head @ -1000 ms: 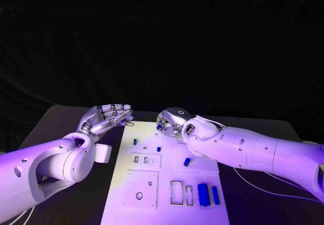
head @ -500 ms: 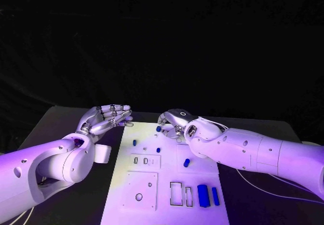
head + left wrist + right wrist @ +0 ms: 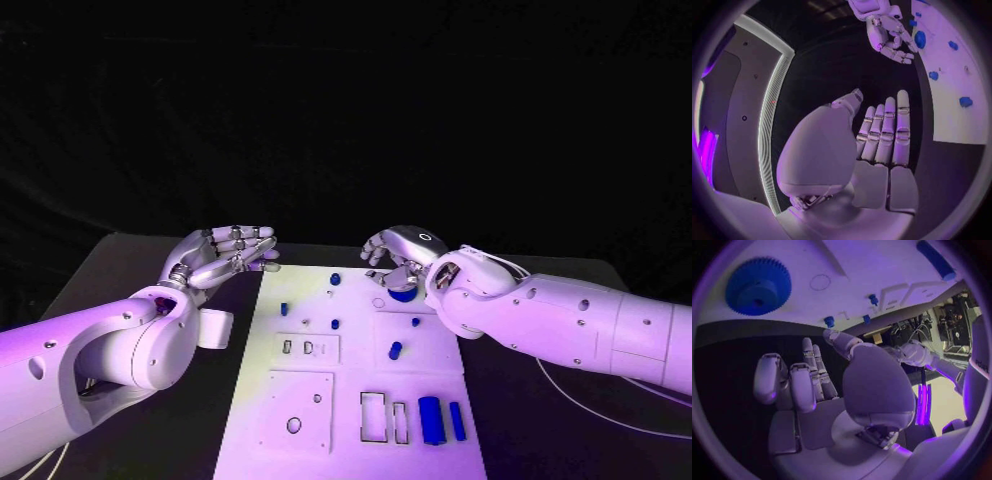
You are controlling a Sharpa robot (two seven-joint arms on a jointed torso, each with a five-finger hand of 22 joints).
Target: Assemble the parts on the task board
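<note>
On task board (image 3: 353,400): blue, seemingly toothed gear (image 3: 758,286)

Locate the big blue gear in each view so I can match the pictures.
Head view: the blue gear lies on the white task board, just under the right hand.
Left wrist view: it lies on the board beside the right hand.
Right wrist view: it lies beyond the fingers.
Shared landmark: the task board.

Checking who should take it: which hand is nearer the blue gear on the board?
Right. The right hand hovers just over the blue gear at the task board's far right edge, holding nothing. The left hand is open off the board's far left corner.
</note>
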